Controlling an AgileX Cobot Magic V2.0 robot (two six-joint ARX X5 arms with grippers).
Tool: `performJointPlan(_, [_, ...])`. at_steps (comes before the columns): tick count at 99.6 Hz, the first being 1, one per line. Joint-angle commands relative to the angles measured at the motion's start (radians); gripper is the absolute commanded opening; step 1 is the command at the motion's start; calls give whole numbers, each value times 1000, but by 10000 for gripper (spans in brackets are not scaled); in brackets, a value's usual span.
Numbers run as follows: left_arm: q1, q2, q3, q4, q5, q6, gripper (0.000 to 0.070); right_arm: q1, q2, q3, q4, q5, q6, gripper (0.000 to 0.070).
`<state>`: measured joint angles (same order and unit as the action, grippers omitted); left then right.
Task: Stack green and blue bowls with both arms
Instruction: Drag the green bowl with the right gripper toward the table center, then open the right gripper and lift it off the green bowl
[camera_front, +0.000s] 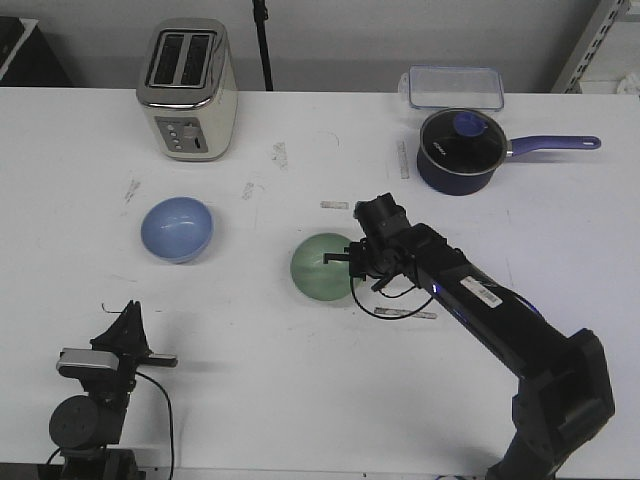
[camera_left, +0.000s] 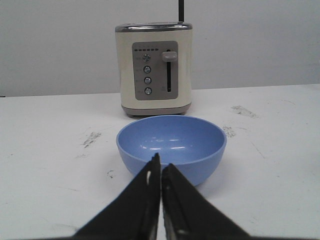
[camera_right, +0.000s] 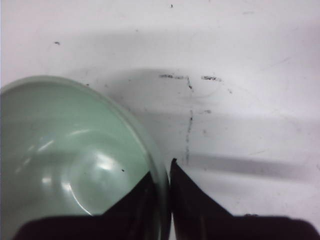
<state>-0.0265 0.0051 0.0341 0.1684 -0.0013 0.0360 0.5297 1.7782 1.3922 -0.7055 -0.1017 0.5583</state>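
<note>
The green bowl (camera_front: 322, 266) is seated upright near the middle of the white counter (camera_front: 300, 380). Its right rim is clamped by the right pincer (camera_right: 167, 175), one finger inside the bowl and one outside. The blue bowl (camera_front: 177, 228) is placed well to the left, in front of a cream toaster (camera_front: 187, 88). The left pincer (camera_left: 160, 167) is held closed and empty, just short of the blue bowl.

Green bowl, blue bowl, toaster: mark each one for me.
green bowl (camera_front: 318, 268), front view, on the inside of the bowl left of the right arm.
blue bowl (camera_front: 177, 227), front view, on the middle of its inner floor.
toaster (camera_left: 154, 67), left wrist view, on its grey control panel.
</note>
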Motion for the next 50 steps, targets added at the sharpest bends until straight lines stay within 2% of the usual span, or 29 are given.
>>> performJointPlan(1, [2,-2,-22,13,1,5,1,8,27,13,7,1,13,4])
performJointPlan(15, [2,-2,-22,13,1,6,1,8,31,12,5,-2,13,42])
performJointPlan(32, [2,-2,-22,13,1,5,1,8,31,12,6,-2,13,293])
performJointPlan(50, [2,-2,-22,13,1,5,1,8,29,12,6,1,13,438])
